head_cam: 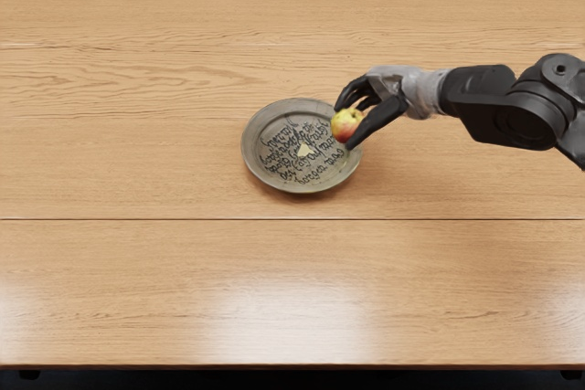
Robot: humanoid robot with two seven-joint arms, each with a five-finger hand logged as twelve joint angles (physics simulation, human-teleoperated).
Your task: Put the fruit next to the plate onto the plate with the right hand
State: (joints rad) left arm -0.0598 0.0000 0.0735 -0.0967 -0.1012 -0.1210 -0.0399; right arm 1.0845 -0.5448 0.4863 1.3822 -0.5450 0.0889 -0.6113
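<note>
Over the plate's right rim: right hand (364,105), entering from the picture's right side.
Right arm: dark forearm (498,102) with a grey wrist section, extended leftward above the table (183,271).
Fingers: dark fingers (382,116) closed around the fruit, one long digit along its lower right, the others arched over its top.
Fruit: small, round, yellow with a red blush (346,123); gripped in the right hand, overlapping the plate's right rim in this view.
Fruit-to-plate contact: cannot tell whether it touches the plate or hangs just above it.
Plate: round, grey-green (263,139), dark script across its face, small pale mark at centre; near the table's middle.
Table surface: light wood planks.
</note>
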